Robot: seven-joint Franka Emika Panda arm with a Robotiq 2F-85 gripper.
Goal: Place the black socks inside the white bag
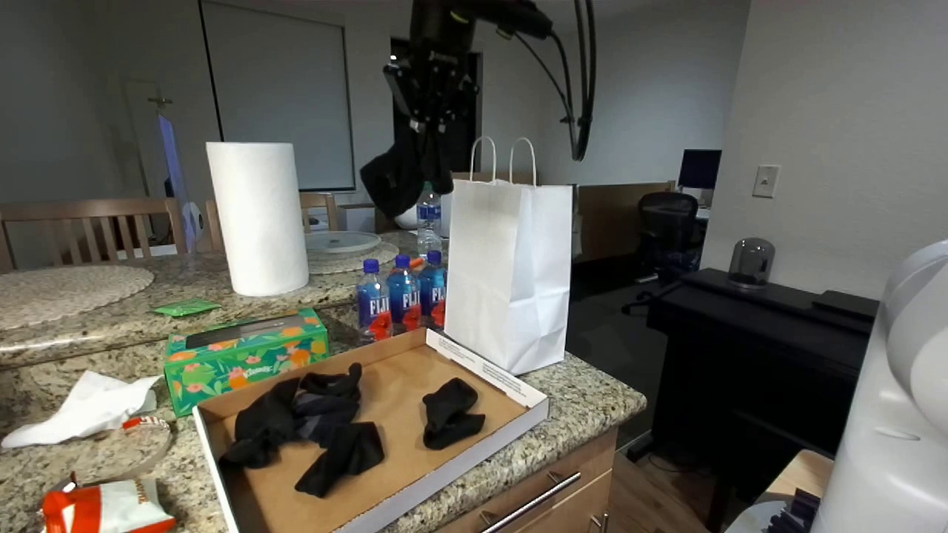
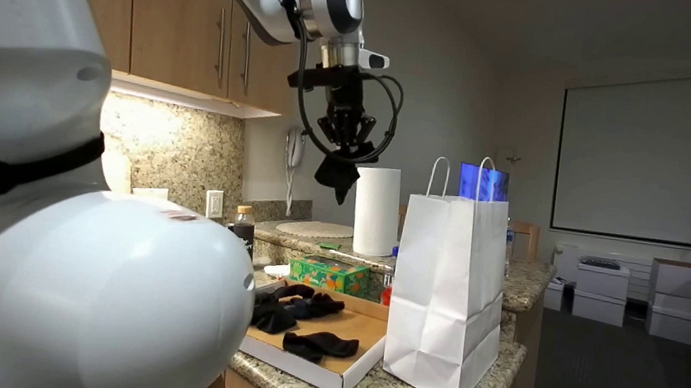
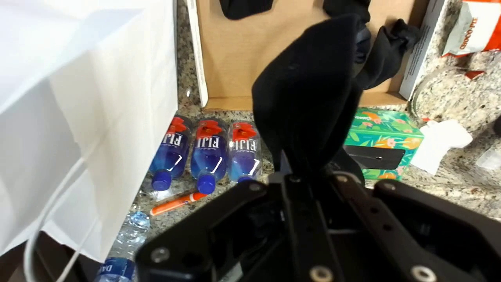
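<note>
My gripper [image 1: 429, 132] is shut on a black sock [image 1: 392, 181] that hangs from its fingertips in the air. In an exterior view the gripper [image 2: 350, 147] and the held sock [image 2: 337, 177] are above the counter, beside the white bag [image 2: 437, 291]. The white paper bag [image 1: 507, 274] stands upright with two handles up. In the wrist view the bag [image 3: 109, 94] is at the left, apart from the held sock [image 3: 305, 90]. More black socks lie in the cardboard tray [image 1: 404, 377]: a heap [image 1: 296, 414] and a separate sock [image 1: 449, 414]. The bag's inside is hidden.
Several water bottles [image 3: 211, 152] stand between tray and bag. A green tissue box [image 1: 244, 359] is behind the tray. A paper towel roll [image 1: 259, 222] stands on the raised ledge. A snack packet [image 1: 107, 507] lies near the tray. The bag is close to the counter edge [image 1: 622, 403].
</note>
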